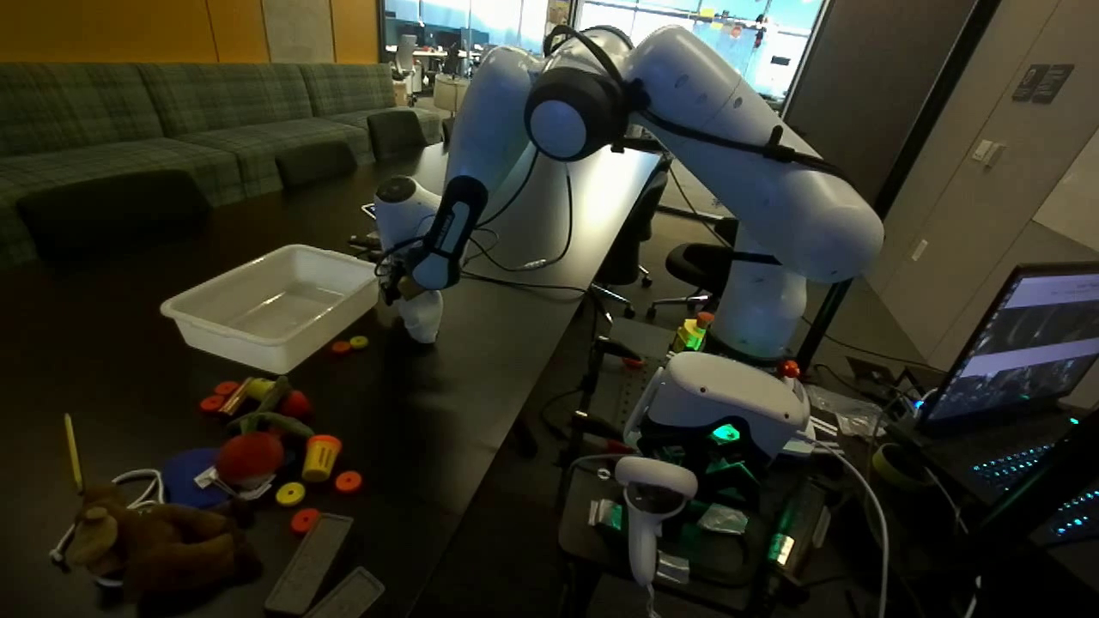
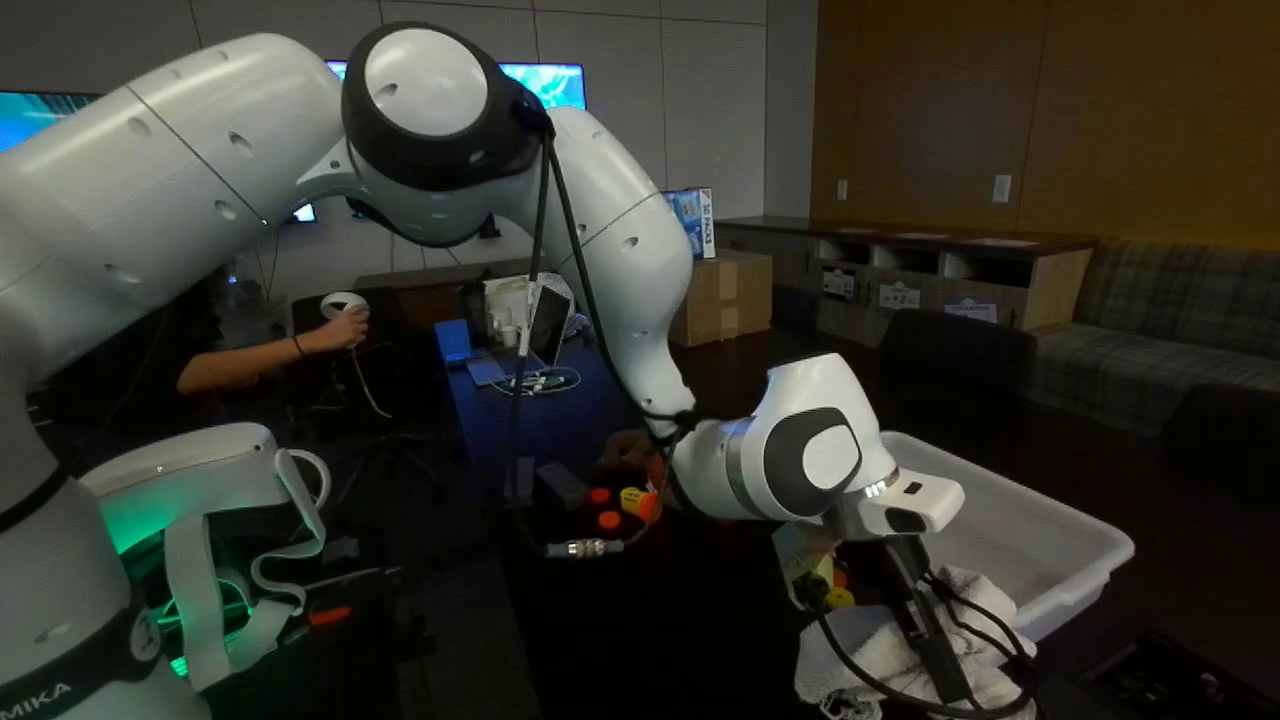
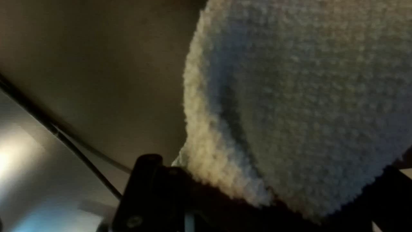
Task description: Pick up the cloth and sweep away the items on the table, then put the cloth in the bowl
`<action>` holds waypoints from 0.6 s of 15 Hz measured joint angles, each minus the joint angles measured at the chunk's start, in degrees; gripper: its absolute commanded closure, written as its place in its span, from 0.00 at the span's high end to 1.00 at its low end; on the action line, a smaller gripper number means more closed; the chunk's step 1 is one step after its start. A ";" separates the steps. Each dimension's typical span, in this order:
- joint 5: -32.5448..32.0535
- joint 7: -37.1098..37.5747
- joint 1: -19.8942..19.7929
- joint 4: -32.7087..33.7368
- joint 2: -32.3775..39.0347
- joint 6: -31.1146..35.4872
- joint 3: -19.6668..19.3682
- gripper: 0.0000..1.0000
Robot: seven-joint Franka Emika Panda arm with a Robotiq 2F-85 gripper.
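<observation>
Gripper (image 1: 409, 293) has fingers clamped on wht cloth (image 1: 423, 319), low at tbl (image 1: 446, 403), just outside wht bin (image 1: 225, 342); in an exterior view, "MIKA" legible on arm base (image 2: 85, 605), "PACKS" on blue/wht box (image 2: 687, 215); laptop (image 1: 1017, 335) txt & cabinet labels (image 2: 900, 296) too small to read.

Plaid sofa (image 1: 77, 112) along orange wall (image 1: 129, 30), dark chairs (image 1: 112, 210) in front. Bright windows (image 1: 506, 21) at the far end. In an exterior view: lit screens (image 2: 550, 85) at a pale wall (image 2: 710, 100), wooden cabinet (image 2: 930, 285) beside the sofa. Room light dim.
</observation>
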 measured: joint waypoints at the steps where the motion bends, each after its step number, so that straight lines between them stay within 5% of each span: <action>1: 0.94 -1.02 -0.55 1.52 1.11 0.18 0.65 0.06; 9: 8.57 -9.63 -3.93 9.49 6.19 0.55 8.15 0.06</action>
